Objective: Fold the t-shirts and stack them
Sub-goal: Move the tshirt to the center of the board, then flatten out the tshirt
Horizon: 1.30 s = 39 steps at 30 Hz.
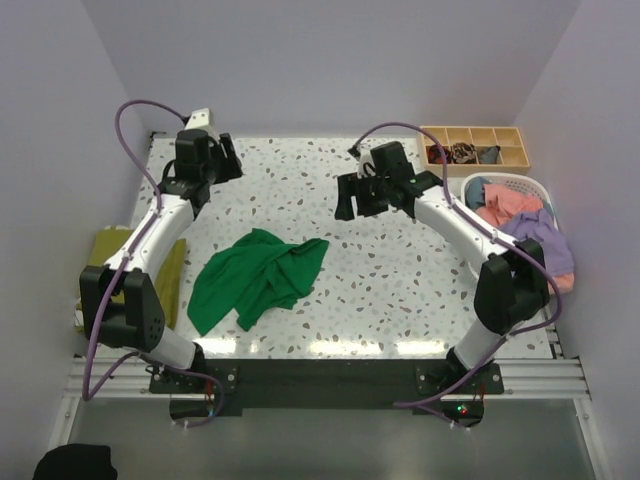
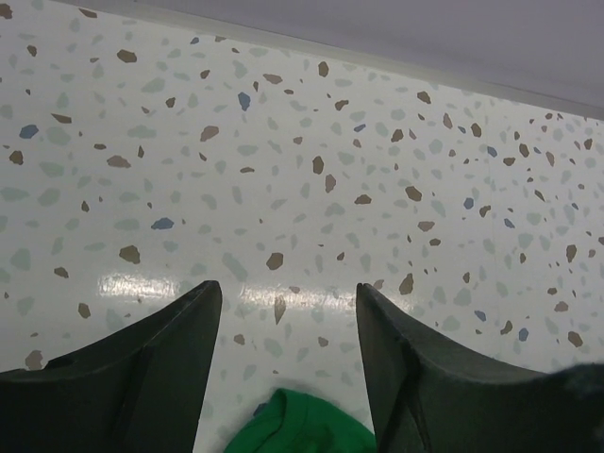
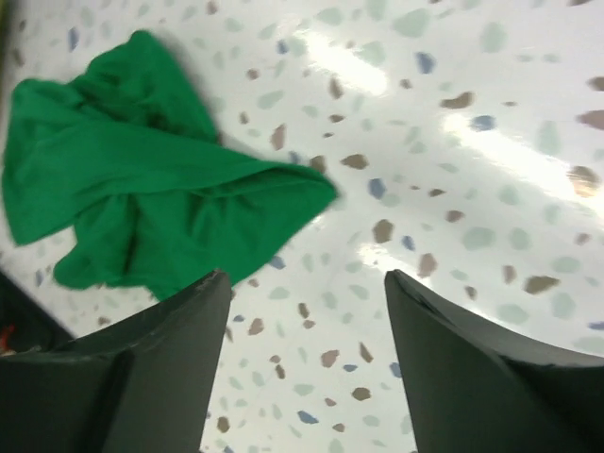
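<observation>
A bright green t-shirt (image 1: 260, 275) lies crumpled on the speckled table (image 1: 400, 270), left of centre. My left gripper (image 1: 222, 160) hangs open and empty above the far left of the table; in the left wrist view (image 2: 288, 302) only an edge of the green shirt (image 2: 302, 429) shows, below the jaws. My right gripper (image 1: 368, 200) is open and empty above the table's far middle, apart from the shirt; in the right wrist view (image 3: 307, 283) the green shirt (image 3: 151, 198) lies to the upper left. An olive-yellow shirt (image 1: 108, 248) lies at the table's left edge.
A white slatted basket (image 1: 530, 187) at the right edge holds coral-pink (image 1: 512, 205), lavender (image 1: 545, 240) and blue (image 1: 478, 192) shirts. A wooden divided tray (image 1: 475, 132) with small dark fabric pieces stands at the back right. Walls enclose the table on three sides.
</observation>
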### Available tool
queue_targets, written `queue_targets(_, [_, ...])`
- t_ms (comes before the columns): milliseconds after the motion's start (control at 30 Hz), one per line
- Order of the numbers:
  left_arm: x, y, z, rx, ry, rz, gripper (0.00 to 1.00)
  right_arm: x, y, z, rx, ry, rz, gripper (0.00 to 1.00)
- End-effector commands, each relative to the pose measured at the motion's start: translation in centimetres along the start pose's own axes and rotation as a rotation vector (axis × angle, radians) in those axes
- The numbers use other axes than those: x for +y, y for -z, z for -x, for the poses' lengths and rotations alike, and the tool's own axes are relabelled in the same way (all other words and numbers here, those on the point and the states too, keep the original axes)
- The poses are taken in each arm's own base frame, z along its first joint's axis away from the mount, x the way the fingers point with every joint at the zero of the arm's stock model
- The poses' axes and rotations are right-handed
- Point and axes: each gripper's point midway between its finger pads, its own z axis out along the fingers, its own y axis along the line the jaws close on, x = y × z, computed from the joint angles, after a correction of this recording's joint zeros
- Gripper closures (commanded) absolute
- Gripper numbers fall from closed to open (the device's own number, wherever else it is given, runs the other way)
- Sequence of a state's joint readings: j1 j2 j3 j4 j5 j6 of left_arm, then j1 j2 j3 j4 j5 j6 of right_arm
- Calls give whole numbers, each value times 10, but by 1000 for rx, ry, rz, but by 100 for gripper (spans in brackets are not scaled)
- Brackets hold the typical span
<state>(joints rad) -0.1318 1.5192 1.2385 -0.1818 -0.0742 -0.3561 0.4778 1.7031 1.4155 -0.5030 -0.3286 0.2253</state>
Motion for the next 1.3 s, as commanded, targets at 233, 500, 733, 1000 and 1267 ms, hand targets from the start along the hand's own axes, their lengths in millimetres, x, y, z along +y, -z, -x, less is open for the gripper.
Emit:
queue_targets(233, [-10, 13, -114, 293, -26, -49, 34, -25, 0, -12, -4, -15, -134, 24])
queue_targets(500, [-24, 47, -178, 474, -94, -44, 22, -35, -17, -28, 46, -39, -158, 24])
queue_targets(733, [-11, 55, -220, 583, -145, 10, 31, -46, -22, -40, 77, -47, -197, 23])
queue_targets(1000, [-99, 20, -183, 509, -219, -275, 100, -69, -7, -42, 55, -46, -338, 23])
queue_targets(1267, [-305, 55, -16, 195, -357, -788, 100, -124, 75, -23, -138, -129, -741, 21])
